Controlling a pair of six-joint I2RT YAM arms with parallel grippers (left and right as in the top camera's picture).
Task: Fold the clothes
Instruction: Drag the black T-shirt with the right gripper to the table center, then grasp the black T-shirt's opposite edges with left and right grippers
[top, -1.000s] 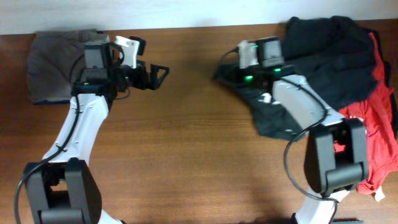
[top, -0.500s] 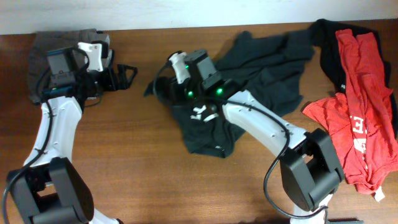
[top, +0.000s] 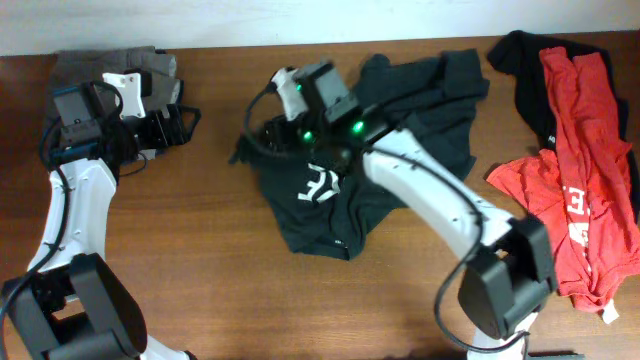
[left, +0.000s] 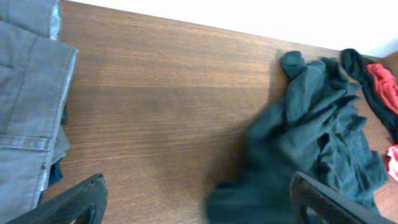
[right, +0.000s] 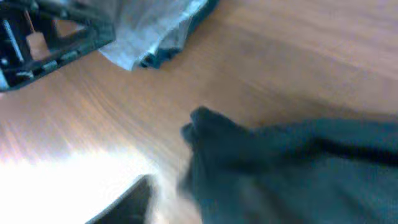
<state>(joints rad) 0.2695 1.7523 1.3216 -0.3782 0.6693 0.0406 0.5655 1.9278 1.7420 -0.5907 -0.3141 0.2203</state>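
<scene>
Overhead, the right gripper (top: 262, 140) sits at the left edge of the black T-shirt (top: 335, 215), its jaws too hidden and blurred to judge. The left gripper (top: 182, 122) hangs wide and empty nearby. The shirt lies crumpled mid-table (top: 200, 260). It looks light and limp, likely to sag and bunch, so it is best pinched at the shoulder seams or hem corners.

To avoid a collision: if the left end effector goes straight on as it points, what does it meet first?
Ahead of the left end effector lies bare table, then probably the near edge of the black T-shirt; its height above the cloth is unclear.
</scene>
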